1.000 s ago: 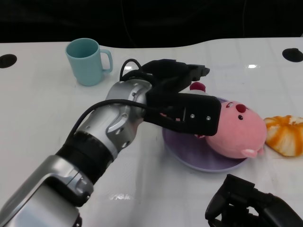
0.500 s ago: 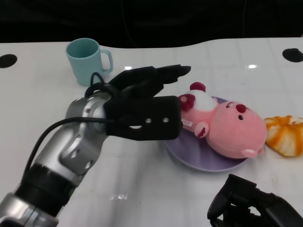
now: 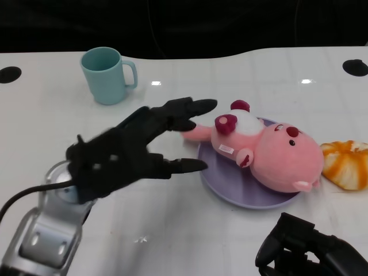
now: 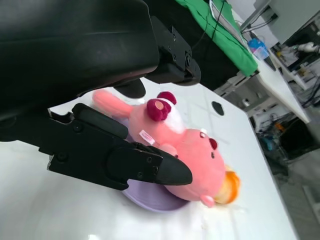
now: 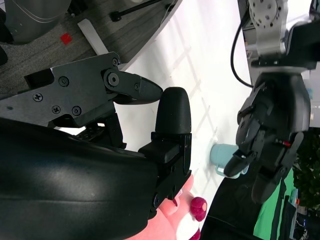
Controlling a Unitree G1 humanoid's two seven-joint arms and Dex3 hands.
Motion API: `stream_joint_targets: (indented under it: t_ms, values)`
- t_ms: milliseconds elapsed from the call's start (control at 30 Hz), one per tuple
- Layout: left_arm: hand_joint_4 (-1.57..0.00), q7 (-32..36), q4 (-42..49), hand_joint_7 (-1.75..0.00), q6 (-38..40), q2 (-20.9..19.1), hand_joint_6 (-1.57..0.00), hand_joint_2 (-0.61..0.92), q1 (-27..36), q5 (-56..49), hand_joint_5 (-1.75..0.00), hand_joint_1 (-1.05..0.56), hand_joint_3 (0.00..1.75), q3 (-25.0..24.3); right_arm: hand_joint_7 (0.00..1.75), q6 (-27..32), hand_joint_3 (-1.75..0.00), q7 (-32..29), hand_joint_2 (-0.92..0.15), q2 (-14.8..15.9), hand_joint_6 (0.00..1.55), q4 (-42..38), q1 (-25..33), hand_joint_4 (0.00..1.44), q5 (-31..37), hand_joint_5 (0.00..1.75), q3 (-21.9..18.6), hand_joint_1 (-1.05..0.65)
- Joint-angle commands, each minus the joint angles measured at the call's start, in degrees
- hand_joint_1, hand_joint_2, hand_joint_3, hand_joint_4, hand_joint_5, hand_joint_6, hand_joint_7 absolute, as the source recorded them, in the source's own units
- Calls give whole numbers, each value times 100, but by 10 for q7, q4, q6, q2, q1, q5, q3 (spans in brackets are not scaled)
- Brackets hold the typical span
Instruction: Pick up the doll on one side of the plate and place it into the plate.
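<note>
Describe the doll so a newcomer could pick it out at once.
On the white table, find the purple plate right of centre. The doll lies on it, just beyond the open left robot hand. It is the only pink plush, unlike the teal mug and the orange thing beside the plate.

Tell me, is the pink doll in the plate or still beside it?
In the plate. The pink doll lies on the purple plate; the left hand is open and off it.

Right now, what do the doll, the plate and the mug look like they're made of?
The doll looks like soft plush fabric: fuzzy matte pink surface, rounded stuffed shape, a small sewn tag. The plate seems smooth hard plastic or glazed ceramic, lilac with a faint sheen; I can't tell which. The mug is light teal, smooth and slightly glossy, likely ceramic or plastic.
</note>
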State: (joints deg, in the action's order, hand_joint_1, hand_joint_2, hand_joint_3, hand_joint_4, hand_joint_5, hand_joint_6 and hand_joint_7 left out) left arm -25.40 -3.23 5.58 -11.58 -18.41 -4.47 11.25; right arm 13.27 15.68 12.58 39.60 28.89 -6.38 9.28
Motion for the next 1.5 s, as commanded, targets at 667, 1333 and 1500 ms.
stream_joint_targets:
  t_ms: [667, 1333, 1500]
  values:
    - [-75, 111, -297, -92, 376, 75, -76, 34, 214, 313, -131, -19, 145, -138, 164, -5, -59, 7, -89, 10, 43, 0, -2, 62, -2, 175, -6, -24]
    - [-83, 158, -317, -175, 393, 63, -67, 56, 294, 322, -175, -10, 133, -120, 163, -7, -58, 15, -89, 15, 43, -10, -8, 63, -15, 175, -21, -25]
    - [-82, 154, -287, -175, 380, 61, -67, 53, 282, 308, -175, -9, 136, -113, 162, -11, -57, 21, -89, 15, 43, -18, -12, 63, -19, 175, -31, -24]
